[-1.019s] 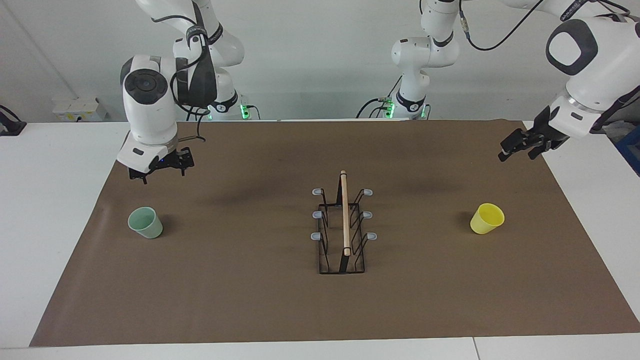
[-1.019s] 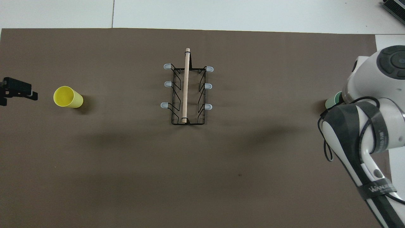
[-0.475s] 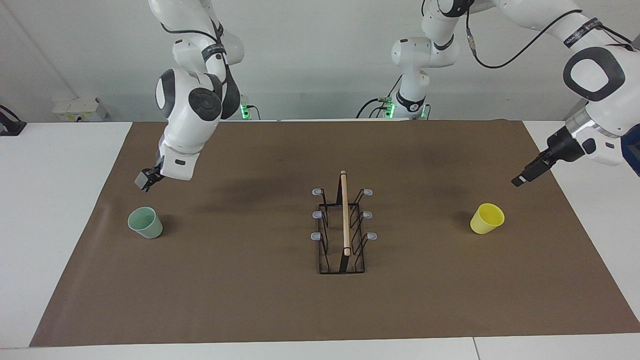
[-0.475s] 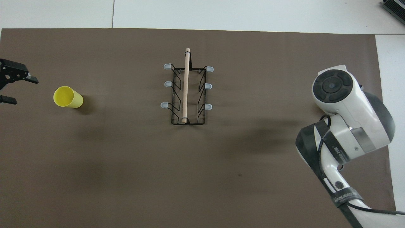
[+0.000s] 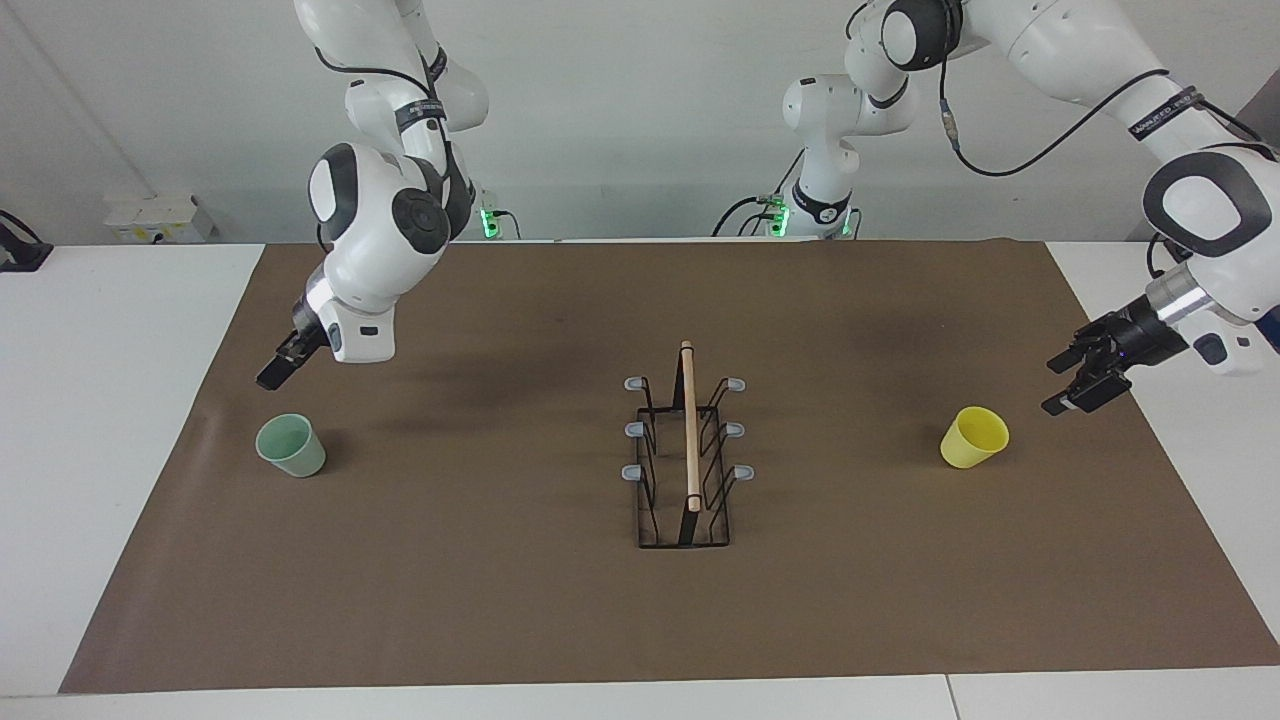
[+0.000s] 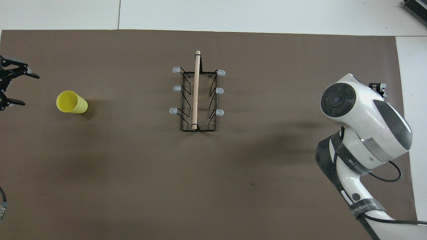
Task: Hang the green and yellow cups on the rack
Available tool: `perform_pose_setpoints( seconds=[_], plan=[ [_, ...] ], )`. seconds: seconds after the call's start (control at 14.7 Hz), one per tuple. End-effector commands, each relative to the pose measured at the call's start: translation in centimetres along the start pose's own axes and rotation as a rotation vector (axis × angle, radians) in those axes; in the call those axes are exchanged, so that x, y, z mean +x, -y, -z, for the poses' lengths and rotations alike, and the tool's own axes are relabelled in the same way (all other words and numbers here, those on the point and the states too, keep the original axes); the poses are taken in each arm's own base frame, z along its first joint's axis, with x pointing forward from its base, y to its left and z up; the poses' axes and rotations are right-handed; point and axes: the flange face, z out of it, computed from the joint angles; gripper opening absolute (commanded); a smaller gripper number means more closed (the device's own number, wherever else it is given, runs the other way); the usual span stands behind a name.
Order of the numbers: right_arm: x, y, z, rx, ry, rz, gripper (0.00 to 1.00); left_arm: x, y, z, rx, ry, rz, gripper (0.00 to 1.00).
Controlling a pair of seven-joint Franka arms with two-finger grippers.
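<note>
Green cup (image 5: 291, 446) stands upright on the brown mat (image 5: 500, 600) toward the right arm's end of the worktop (image 5: 100, 450), well apart from the rack (image 5: 687, 450); the overhead view hides it under the right arm. Its yellow twin (image 5: 974, 437) stands upright at the left arm's end of the mat, mouth facing up. The rack sits in the middle of the mat between the two cups, its wooden rod (image 5: 689, 425) running away from the robots and three grey-tipped pegs (image 5: 633, 429) down each side, all bare.

Both arms are on the approach. The right pincer (image 5: 272, 374) hangs over the mat just on the robots' side of the green cup, angled down toward it; its fingers stand apart and hold nothing. The left pincer (image 5: 1078, 385) hovers just beside the yellow cup, toward the mat's edge, fingers spread wide in the overhead view (image 6: 13, 88), empty as well.

To do this step well, each pincer probably needs to come down with one finger inside the rim and one outside, or span the body low enough that the tapered wall does not squirt upward as the fingers close. The cups look light and handleless, so a sideways nudge could tip or slide them. A grip near the rim should leave the mouth free to be turned over a peg.
</note>
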Motion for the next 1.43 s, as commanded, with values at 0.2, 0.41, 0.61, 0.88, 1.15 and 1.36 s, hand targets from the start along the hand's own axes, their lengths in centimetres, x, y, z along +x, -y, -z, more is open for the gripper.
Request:
perform_pose_setpoints(
  seconds=[0.2,0.41,0.61,0.88,1.15,1.36],
  plan=[
    [4.6,0.2,-3.1,-0.098,0.078,0.188,1.00,5.9,0.7,-3.3,-0.071,0.048,0.246,1.00],
    [8.1,0.5,-4.2,-0.139,0.141,0.276,1.00,8.0,2.9,-5.2,-0.155,0.145,0.481,1.00],
    [10.2,0.3,-5.2,-0.152,0.128,0.260,1.00,8.7,4.6,-7.4,-0.208,0.215,0.703,1.00],
    [12.5,0.4,-6.0,-0.179,0.135,0.231,1.00,7.2,6.3,-9.1,-0.230,0.298,0.775,1.00],
    [14.5,0.9,-7.2,-0.187,0.105,0.193,1.00,6.8,8.3,-10.3,-0.230,0.327,0.826,1.00],
    [15.9,1.3,-7.6,-0.198,0.074,0.161,1.00,5.3,11.5,-12.8,-0.286,0.429,0.909,1.00]
  ],
)
